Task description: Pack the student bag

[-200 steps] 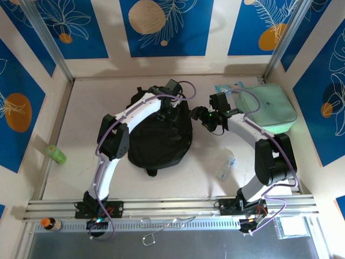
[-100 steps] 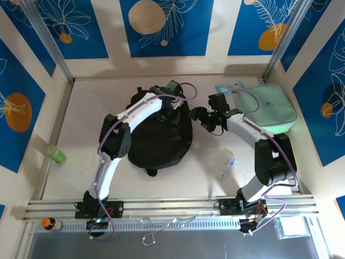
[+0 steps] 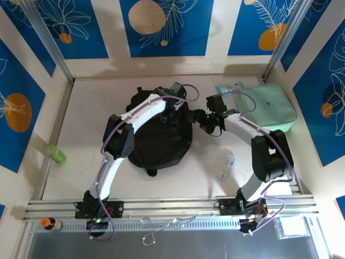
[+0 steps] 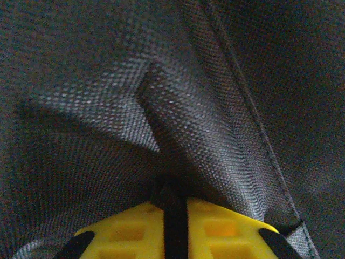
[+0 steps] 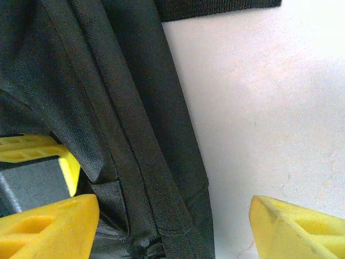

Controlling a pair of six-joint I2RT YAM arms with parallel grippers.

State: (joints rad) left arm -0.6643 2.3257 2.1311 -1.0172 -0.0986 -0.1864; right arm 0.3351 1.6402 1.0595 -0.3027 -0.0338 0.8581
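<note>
The student bag (image 3: 161, 137) is a large black backpack lying flat mid-table. My left gripper (image 3: 172, 107) is down at its upper right part. In the left wrist view its yellow fingers (image 4: 215, 229) stand almost together, the left gripper (image 4: 175, 216) shut on a raised fold of the bag's black weave (image 4: 215, 108). My right gripper (image 3: 206, 123) hovers at the bag's right edge. The right wrist view has the right gripper (image 5: 172, 216) open, one finger over the bag's seamed edge (image 5: 135, 108) and the other finger (image 5: 302, 229) over bare table.
A mint-green zip case (image 3: 272, 110) lies at the back right with a small blue packet (image 3: 226, 88) beside it. A clear small bottle (image 3: 226, 167) lies right of the bag. A green bottle (image 3: 55, 154) is by the left wall. White tabletop (image 5: 259, 108) borders the bag's right side.
My left gripper has lowered slightly over the bag's top and closed onto the fabric. The right gripper has lowered a little and stays open.
</note>
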